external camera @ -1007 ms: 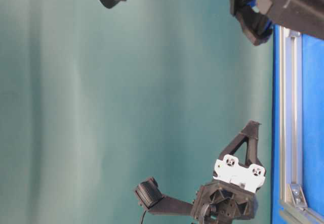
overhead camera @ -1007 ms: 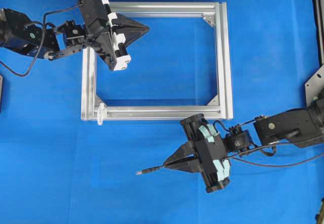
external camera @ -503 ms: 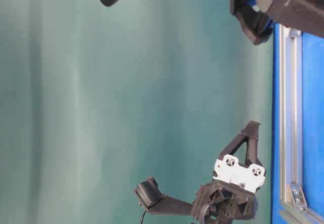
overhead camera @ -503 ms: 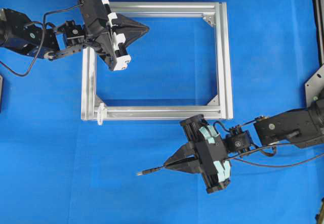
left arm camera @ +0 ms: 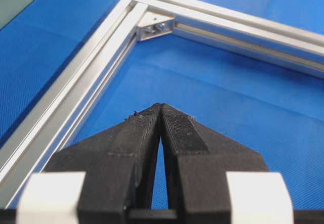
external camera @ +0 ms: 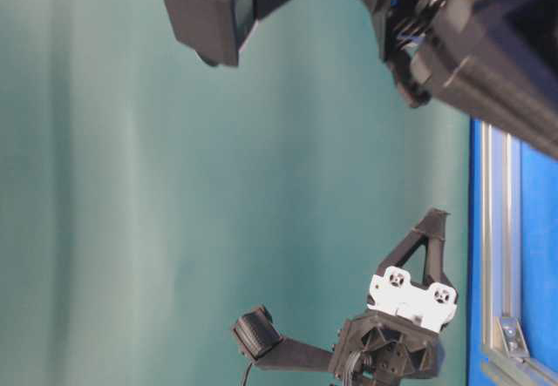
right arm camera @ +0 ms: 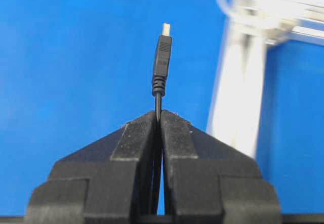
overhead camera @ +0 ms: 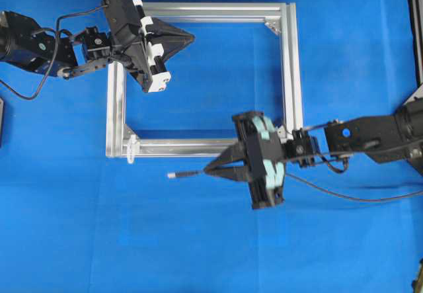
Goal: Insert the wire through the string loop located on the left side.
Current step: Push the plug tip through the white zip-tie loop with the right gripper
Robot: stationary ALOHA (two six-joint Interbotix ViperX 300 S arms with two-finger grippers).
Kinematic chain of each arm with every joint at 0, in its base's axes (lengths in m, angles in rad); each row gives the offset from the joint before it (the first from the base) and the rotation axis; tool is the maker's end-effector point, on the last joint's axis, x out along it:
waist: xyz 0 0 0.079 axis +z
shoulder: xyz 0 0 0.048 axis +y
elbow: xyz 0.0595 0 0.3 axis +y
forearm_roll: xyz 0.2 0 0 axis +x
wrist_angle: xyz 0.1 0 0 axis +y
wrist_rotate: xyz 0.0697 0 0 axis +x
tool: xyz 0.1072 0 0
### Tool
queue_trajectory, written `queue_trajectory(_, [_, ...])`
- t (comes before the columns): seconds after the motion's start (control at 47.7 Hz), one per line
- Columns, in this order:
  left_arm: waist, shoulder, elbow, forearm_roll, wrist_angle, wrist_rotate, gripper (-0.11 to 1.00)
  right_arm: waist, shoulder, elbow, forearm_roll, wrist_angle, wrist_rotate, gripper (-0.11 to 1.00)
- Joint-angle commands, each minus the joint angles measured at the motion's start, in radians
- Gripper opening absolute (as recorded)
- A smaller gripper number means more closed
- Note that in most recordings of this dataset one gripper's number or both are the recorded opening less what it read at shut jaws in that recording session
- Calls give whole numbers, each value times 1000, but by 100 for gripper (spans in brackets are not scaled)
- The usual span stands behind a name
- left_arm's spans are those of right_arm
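Overhead exterior view: nearest the bottom, the right gripper (overhead camera: pixel 210 170) has its fingers clamped on the wire (overhead camera: pixel 188 172), whose plug tip sticks out leftward over the blue table (overhead camera: pixel 99 240), just near of the silver frame (overhead camera: pixel 205 149). The string loop (overhead camera: pixel 131 147) stands at the frame's near-left corner, left of the plug tip and apart from it. Farther off, the left gripper (overhead camera: pixel 190 38) hangs over the frame's far-left corner, fingers pressed together on nothing. In the right wrist view the frame and loop are blurred.
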State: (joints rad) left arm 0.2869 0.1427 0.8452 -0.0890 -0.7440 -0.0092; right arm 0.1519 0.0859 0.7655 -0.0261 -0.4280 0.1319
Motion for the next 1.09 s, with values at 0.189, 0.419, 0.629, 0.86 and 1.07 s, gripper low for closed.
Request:
queue_trajectory(0.189, [0,-35,-8,2,-5,-3,0,-74,-31,6,0,8,-2,0])
queue_trajectory(0.419, [2,-40,-8,2,-5,-2,0,-78,-29,8,2,15,-2,0])
queue_trajectory(0.629, [2,-40,-8,2,-5,-2,0,-78,14,-43,2,15,-2,0])
queue_trajectory(0.86, [0,-40,-8,2,-5,-3,0,-78,109,-147,0,25,-2,0])
queue_trajectory(1.07, [0,-40,-9,2,-5,-3,0,-78,150,-212,2,28,-2,0])
